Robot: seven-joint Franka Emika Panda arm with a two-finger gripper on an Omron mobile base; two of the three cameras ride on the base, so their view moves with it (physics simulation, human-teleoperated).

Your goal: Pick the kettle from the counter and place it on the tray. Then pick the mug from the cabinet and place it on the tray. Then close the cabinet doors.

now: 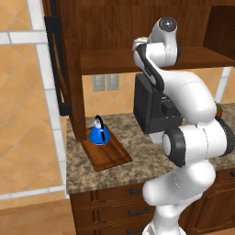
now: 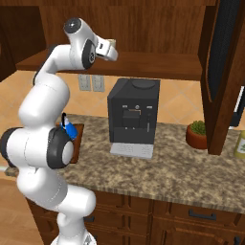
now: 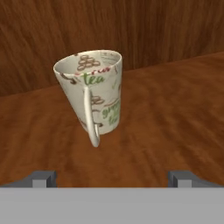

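Note:
The cream mug point(image 3: 103, 87), printed with brown and green lettering, stands on the cabinet point(image 1: 110, 62) shelf with its handle turned toward the hand. My gripper point(image 3: 113, 177) is open just short of the mug, one fingertip low on each side and nothing between them. In the right base view the gripper point(image 2: 111, 50) is raised to shelf height and a sliver of the mug point(image 2: 113, 43) shows past it. On the counter point(image 1: 137, 160) lies the reddish-brown tray point(image 1: 112, 155), and the blue kettle point(image 1: 99, 133) stands upright on its back end. Both cabinet doors point(image 1: 57, 59) point(image 2: 225, 72) are swung open.
A black coffee machine point(image 2: 133, 115) stands on the counter under the shelf, right of the tray. A potted plant point(image 2: 196, 134) and a yellow bottle point(image 2: 240, 143) sit further right. The open right door hangs over the counter's right part.

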